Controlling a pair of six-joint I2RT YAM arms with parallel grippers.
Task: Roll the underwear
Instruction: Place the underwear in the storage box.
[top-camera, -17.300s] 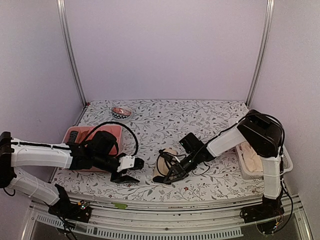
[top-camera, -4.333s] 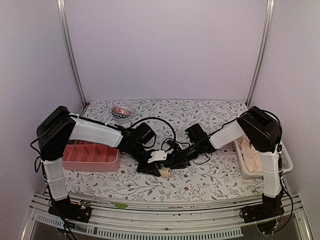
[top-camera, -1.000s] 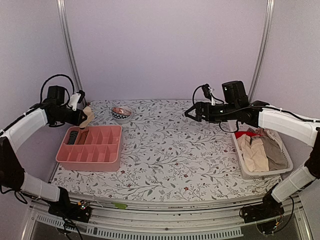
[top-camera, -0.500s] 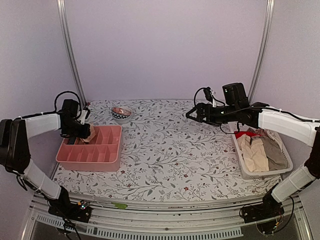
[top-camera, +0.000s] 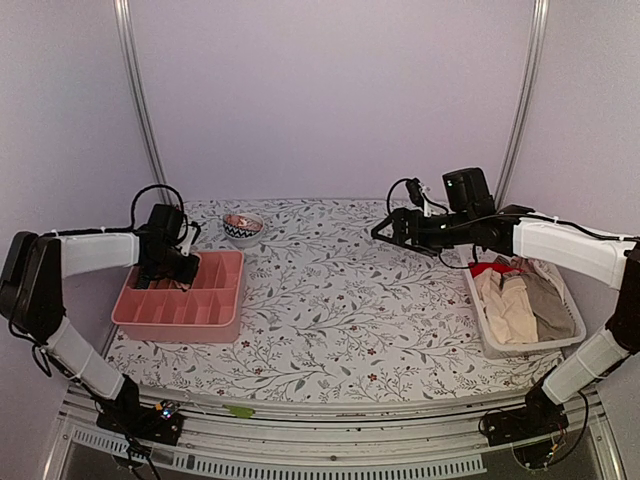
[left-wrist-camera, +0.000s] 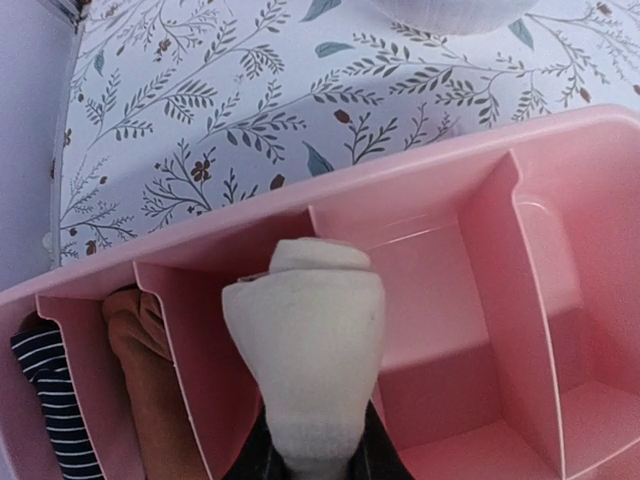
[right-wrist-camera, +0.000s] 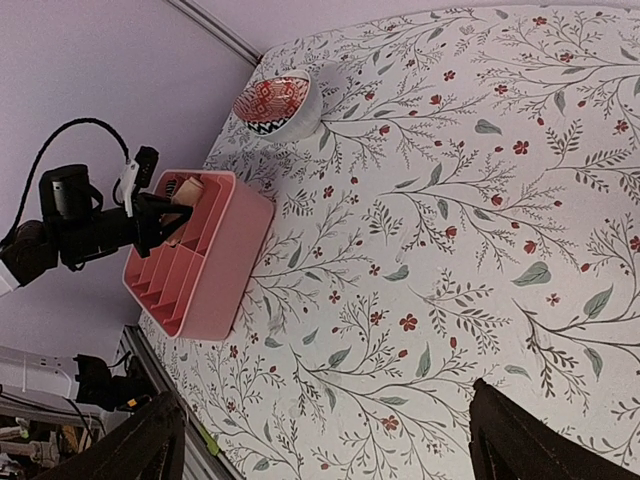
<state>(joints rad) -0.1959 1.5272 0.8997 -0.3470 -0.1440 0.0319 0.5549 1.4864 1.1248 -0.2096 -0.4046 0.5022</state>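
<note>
Left end effector (top-camera: 183, 276) lowered to tray (top-camera: 216, 321), rolled underwear (left-wrist-camera: 305, 340) lengthwise, tip pointing down

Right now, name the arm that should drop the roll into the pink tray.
Left. The left tool holds the rolled underwear right over the tray; the right tool is open, empty, far from it.

A floral-printed tabletop (top-camera: 350, 300), white with grey leaves and small red blossoms, is carrying three things. A pink divided tray (top-camera: 175, 318) is sitting near its left edge. A small patterned bowl (top-camera: 243, 226) is standing just behind the tray, toward the back left corner. A white basket (top-camera: 530, 346) is lying along the right edge, well apart from both.
</note>
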